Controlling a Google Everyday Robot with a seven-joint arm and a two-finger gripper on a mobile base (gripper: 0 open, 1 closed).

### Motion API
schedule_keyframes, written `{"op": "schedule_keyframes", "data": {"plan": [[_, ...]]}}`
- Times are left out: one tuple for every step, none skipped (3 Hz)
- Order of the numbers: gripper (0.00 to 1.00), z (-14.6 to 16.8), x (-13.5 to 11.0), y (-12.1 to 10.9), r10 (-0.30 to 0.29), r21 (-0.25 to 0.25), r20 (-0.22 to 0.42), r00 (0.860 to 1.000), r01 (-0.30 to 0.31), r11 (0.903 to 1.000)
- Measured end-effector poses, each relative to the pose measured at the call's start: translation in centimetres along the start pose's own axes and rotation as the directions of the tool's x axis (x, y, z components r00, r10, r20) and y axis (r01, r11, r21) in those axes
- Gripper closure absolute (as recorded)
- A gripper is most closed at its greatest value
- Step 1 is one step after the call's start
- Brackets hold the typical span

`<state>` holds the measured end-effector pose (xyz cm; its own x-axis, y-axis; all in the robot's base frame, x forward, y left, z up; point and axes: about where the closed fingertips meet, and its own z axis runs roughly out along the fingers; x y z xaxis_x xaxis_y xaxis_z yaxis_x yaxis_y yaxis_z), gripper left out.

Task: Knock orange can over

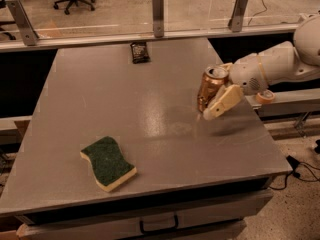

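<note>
The orange can (210,88), shiny orange-gold with a silver top, stands on the grey table (125,99) near its right edge. My gripper (216,94) comes in from the right on a white arm (272,69). It is open. Its near cream finger (223,102) lies against the can's right front side, and the other finger shows just behind the can's top. The can stands roughly upright with its top leaning a little to the right.
A green and yellow sponge (108,163) lies at the front left of the table. A small dark packet (139,52) lies at the far edge. A glass barrier with metal posts (158,14) runs behind the table. A drawer handle (159,225) is below the front edge.
</note>
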<state>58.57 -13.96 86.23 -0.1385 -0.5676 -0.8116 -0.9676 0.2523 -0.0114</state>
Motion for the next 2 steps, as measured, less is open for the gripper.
{"op": "schedule_keyframes", "data": {"plan": [[0.00, 4.1, -5.0, 3.4, -0.081, -0.121, 0.077, 0.994, 0.089, 0.9886], [0.00, 8.0, -10.3, 6.7, -0.150, -0.217, 0.150, 0.977, 0.181, 0.9593]]}}
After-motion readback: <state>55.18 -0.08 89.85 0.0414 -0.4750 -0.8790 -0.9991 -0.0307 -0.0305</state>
